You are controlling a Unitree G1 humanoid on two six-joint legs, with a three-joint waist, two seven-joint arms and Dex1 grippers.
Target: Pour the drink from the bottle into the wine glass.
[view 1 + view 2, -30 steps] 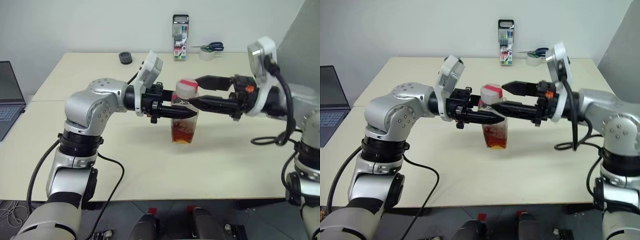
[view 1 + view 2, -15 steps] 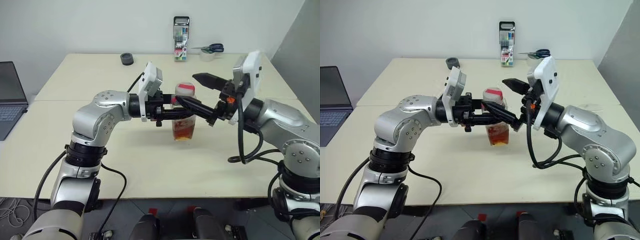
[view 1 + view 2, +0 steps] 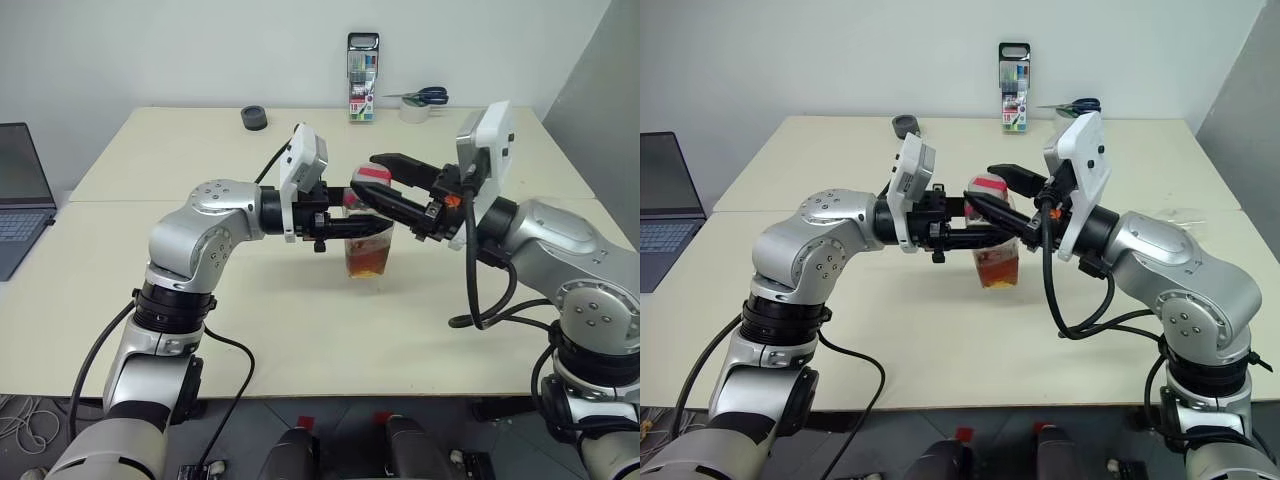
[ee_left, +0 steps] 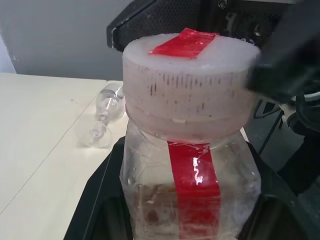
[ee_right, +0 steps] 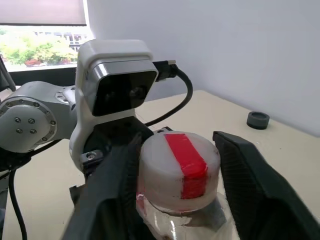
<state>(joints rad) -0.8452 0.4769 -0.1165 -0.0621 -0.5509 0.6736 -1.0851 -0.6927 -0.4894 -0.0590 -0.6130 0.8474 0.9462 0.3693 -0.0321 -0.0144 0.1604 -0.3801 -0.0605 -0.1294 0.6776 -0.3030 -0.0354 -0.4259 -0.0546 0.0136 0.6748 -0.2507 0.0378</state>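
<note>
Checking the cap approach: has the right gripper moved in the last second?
Yes. Against the marker case at the table's back, the right gripper moved left to the bottle cap.

What things look made of

We see a clear, shiny plastic bottle (image 4: 190,185) with a frosty ribbed cap (image 4: 190,85), matt black fingers (image 5: 245,180), a smooth matt tabletop (image 3: 300,330).

Head stereo pair: high, facing forward and down over the tabletop (image 3: 300,330), bottle (image 3: 367,240) near centre. Wrist cameras: each very close to the bottle's cap (image 5: 178,167), viewing it from opposite sides.
</note>
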